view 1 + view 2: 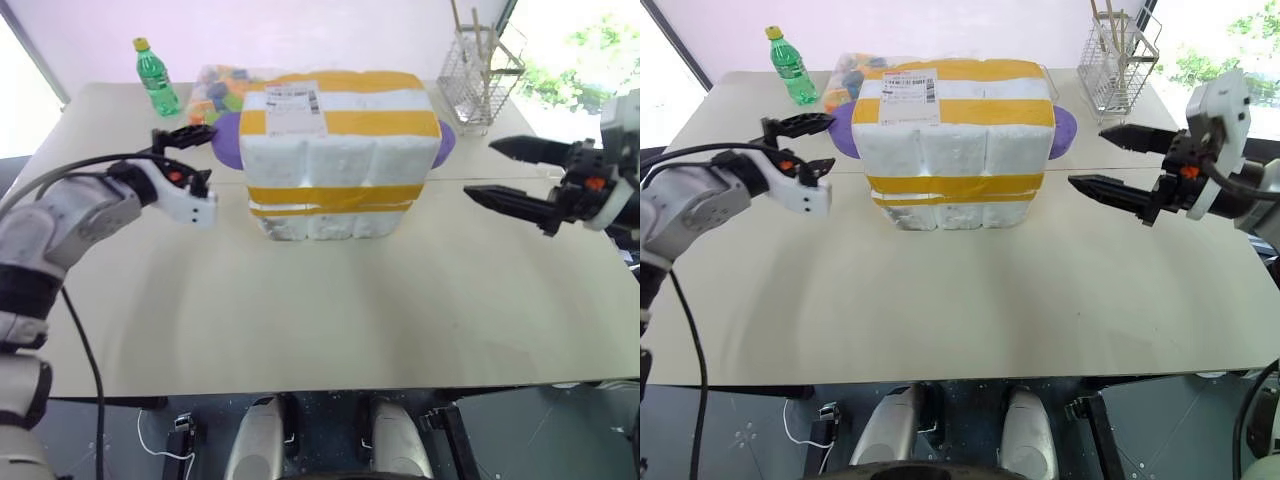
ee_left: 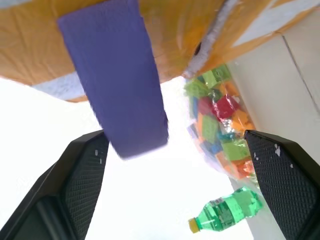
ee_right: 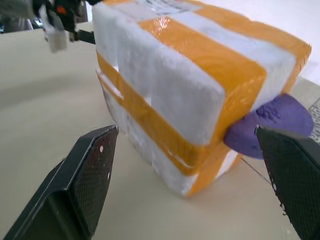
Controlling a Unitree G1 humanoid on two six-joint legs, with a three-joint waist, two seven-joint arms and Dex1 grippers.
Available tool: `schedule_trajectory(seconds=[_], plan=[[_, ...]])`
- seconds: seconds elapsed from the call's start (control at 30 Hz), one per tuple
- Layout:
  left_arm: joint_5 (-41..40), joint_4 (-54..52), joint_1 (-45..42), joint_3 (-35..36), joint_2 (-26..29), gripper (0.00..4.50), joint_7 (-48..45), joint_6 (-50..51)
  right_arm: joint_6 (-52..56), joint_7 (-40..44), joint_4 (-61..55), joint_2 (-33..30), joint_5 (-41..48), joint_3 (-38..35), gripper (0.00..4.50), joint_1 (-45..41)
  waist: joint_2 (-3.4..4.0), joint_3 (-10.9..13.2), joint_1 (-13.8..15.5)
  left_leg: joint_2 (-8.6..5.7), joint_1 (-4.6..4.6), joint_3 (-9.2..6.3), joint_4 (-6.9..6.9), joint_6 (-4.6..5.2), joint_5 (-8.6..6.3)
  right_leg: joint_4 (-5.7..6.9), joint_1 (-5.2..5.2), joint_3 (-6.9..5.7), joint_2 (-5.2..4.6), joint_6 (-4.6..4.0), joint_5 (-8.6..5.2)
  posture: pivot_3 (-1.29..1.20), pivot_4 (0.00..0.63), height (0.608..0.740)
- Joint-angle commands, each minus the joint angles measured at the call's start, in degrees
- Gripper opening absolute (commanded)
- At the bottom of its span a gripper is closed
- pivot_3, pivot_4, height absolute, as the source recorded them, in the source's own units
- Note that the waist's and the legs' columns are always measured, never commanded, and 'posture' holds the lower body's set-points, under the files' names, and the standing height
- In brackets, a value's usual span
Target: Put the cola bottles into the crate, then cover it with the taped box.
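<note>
- Table (image 1: 330,320) under my cameras is a pale beige top, mostly bare in front of the box.
- Taped box (image 1: 335,150) stands toward the back middle of the table, white styrofoam with wide yellow bands and a paper label on top; I see a second, thinner yellow band low down, so it may be sitting over the crate, though I can't make out the seam for sure.
- Purple discs stick out at both ends of it; the one on my left side (image 1: 226,140) lies just beyond the left gripper.
- Left gripper (image 1: 190,155) hangs just beside the box's left end, fingers spread wide and apart from the foam, holding nothing.
- Right gripper (image 1: 1110,160) hangs off the box's right end, near but clear of it, its two black fingers wide apart and empty.
- Wire rack (image 1: 480,75) stands at the back right of the table.
- Bag of coloured bricks (image 2: 220,125) lies behind the box's left end.
- Green bottle (image 1: 155,75) with a yellow cap stands at the back left, well apart from both grippers.
</note>
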Motion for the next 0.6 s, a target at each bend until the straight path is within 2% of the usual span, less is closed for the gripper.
schedule_trajectory(seconds=[0.03, 0.17, 0.23, 0.3, 0.43, 0.6], plan=[[-30.06, -7.33, 9.58, 10.43, 0.35, 4.47, -14.82, 6.54, -2.38, 1.27, 0.15, -1.20, -1.28, -2.56, 4.50, 1.89, 0.00, 0.00, -0.06, 0.02, 0.01, 0.00, 0.01, -0.01, 0.00, 0.01, 0.00, 0.03, -0.02, 0.00, 0.00, 0.00, 0.150, 0.736], [-59.56, -17.31, 22.21, 22.40, 3.13, 4.47, -35.50, 35.46, -4.43, 2.35, 2.80, -0.85, -2.91, -2.45, 4.50, 3.87, 0.01, 0.00, -0.13, 0.04, 0.05, -0.07, 0.03, -0.02, 0.00, 0.00, 0.03, 0.02, 0.00, -0.01, 0.00, 0.00, 0.150, 0.736], [-77.23, -19.93, 22.71, 30.17, 5.59, 4.47, -40.97, 55.36, -5.93, 2.46, 4.72, -0.44, -3.99, -1.70, 4.50, 3.71, 0.01, 0.01, -0.11, 0.05, 0.05, -0.10, 0.02, -0.03, -0.02, -0.02, 0.03, 0.02, 0.02, -0.02, -0.01, 0.00, 0.150, 0.736], [-85.39, -18.57, 18.67, 34.02, 7.27, 4.47, -43.06, 65.87, -6.57, 2.76, 5.95, -0.07, -4.14, -1.27, 4.50, 3.01, 0.00, 0.01, 0.27, 0.04, 0.02, -0.20, 0.03, -0.03, -0.01, -0.04, 0.04, -0.01, 0.05, -0.02, -0.01, 0.00, 0.150, 0.736], [-88.41, -16.84, 14.56, 35.48, 11.80, 4.47, -51.59, 72.95, -6.41, 3.52, 7.41, 0.59, -3.40, 0.36, 4.50, -0.03, 0.16, -0.07, -0.02, -0.07, 0.10, -0.27, 0.06, -0.03, -0.01, -0.09, 0.23, -0.08, 0.04, -0.01, -0.02, 0.00, 0.150, 0.736], [-81.75, -16.29, 11.57, 31.22, 12.60, 4.47, -54.05, 70.88, -7.60, 4.13, 11.42, 1.39, -5.55, 3.51, 4.50, -4.19, 0.29, -0.13, -0.07, -0.07, 0.19, -0.12, -0.05, -0.31, 0.15, -0.06, 0.23, -0.08, 0.12, -0.02, -0.03, 0.00, 0.150, 0.736]])
